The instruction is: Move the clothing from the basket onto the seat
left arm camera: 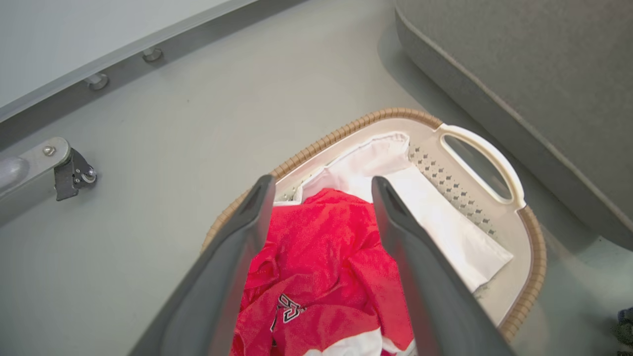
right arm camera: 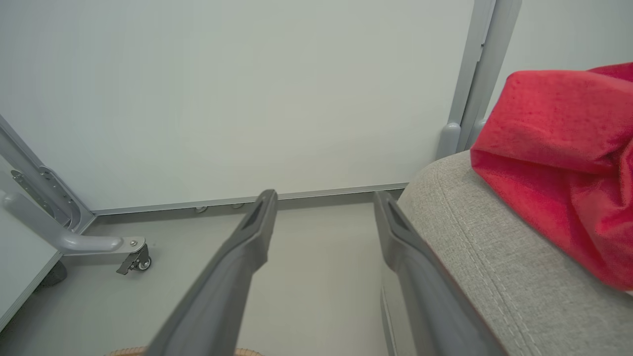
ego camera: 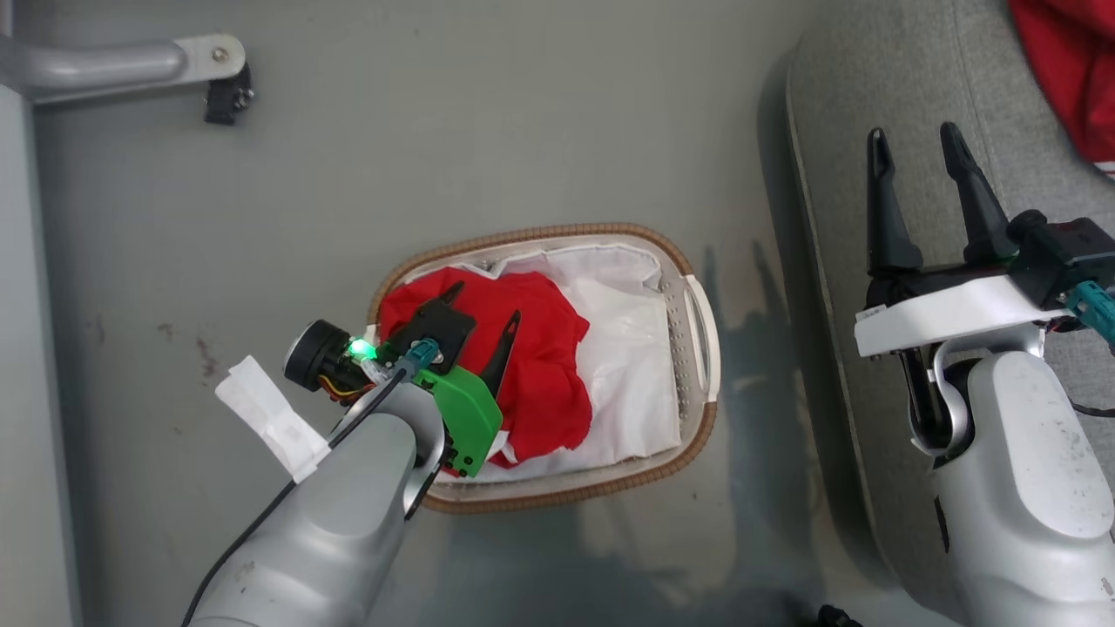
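Left gripper (ego camera: 483,305), on its grey forearm, sits over the left half of the basket (ego camera: 610,231), jaws spread wide, nothing gripped. Its fingers straddle the crumpled red garment (ego camera: 540,366) from above; can't tell if the tips touch fabric. The garment lies inside the basket, left side, on the white lining (ego camera: 631,348). The left wrist view shows a white panel and a black-and-white logo on it. The basket stands on the grey floor (ego camera: 435,131). Right of the basket and apart from it is the grey seat (ego camera: 906,78). Right gripper (ego camera: 912,132) hangs over the seat's basket-side edge, jaws apart, empty. Second red garment (ego camera: 1067,70) lies on the seat, on the side away from the basket.
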{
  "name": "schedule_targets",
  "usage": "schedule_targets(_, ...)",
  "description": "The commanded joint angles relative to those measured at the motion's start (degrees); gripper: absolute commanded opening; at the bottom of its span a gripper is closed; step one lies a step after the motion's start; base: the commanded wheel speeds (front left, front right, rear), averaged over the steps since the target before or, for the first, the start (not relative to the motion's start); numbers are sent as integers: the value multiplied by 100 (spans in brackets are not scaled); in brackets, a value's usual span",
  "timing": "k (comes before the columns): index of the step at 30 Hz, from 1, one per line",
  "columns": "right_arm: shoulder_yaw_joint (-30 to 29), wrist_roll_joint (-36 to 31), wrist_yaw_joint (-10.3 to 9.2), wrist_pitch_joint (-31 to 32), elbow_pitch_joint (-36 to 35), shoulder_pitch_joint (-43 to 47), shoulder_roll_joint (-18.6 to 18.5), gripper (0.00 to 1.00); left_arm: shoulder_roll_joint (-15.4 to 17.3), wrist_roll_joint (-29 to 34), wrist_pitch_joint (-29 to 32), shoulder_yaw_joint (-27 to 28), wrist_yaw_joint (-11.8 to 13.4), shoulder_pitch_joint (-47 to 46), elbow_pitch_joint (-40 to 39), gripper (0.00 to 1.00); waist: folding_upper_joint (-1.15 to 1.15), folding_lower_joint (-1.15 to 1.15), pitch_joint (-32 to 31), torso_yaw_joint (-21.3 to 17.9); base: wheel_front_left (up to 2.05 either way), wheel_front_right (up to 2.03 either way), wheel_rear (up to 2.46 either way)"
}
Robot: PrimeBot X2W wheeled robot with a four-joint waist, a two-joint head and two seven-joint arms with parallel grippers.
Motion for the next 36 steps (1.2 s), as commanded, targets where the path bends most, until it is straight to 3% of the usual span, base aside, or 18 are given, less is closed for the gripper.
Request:
schedule_targets(1,27,45,-8,-11,-100,-123,-11,100,46,-90,6,-123,-15,-226,167,100,0,-1,923,-563,0,0,0)
schedule_targets(13,421,506,-8,-12,-661,-478,-9,100,39,-642,310,-1416,-15,-607,958,100,0,-1,1786,-1037,0,0,0)
schedule_targets(21,540,653,-8,-12,-916,-514,-10,100,36,-770,429,-2092,-15,-732,1229,100,0,-1,2044,-1208,0,0,0)
schedule_targets(26,650,769,-8,-12,-1013,-512,-11,100,108,-810,487,-2187,-8,-926,1545,100,0,-1,2161,-1310,0,0,0)
schedule_targets(36,772,899,-8,-12,-1187,-550,-11,100,244,-866,830,-2180,368,-1110,1826,100,0,-1,2294,-1445,0,0,0)
